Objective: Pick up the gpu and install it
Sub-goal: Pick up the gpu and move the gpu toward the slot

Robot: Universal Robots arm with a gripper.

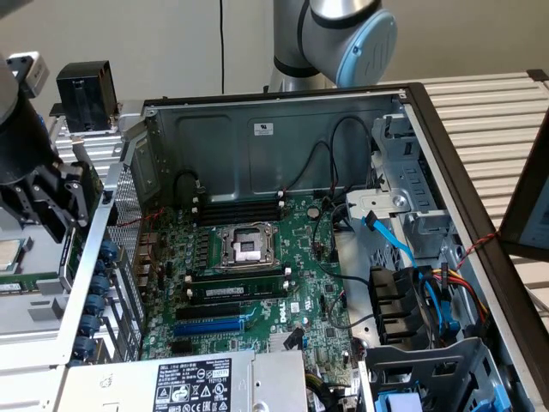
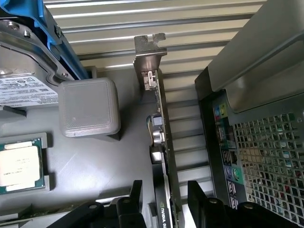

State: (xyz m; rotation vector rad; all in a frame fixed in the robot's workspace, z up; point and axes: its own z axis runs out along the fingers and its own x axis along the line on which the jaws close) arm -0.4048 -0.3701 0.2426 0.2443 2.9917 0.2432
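Note:
The gpu (image 2: 160, 118) stands on edge on a grey tray, its metal end bracket (image 2: 149, 52) at the far end and its black shroud toward the camera. My gripper (image 2: 165, 187) is open and straddles the card. One finger (image 2: 137, 192) is on each side, with a small gap to the card on both sides. In the exterior view the gripper (image 1: 47, 197) hangs outside the computer case at the exterior view's left. The green motherboard (image 1: 257, 275) lies inside the open case, with a blue expansion slot (image 1: 208, 326) near its front.
Beside the card on the tray are a grey block (image 2: 88, 107), a CPU (image 2: 19, 166) and a hard drive (image 2: 23, 88) in a blue bracket. The case's perforated rear panel (image 2: 261, 156) stands close on the card's other side. Cables and drive bays (image 1: 412, 292) fill the case's right.

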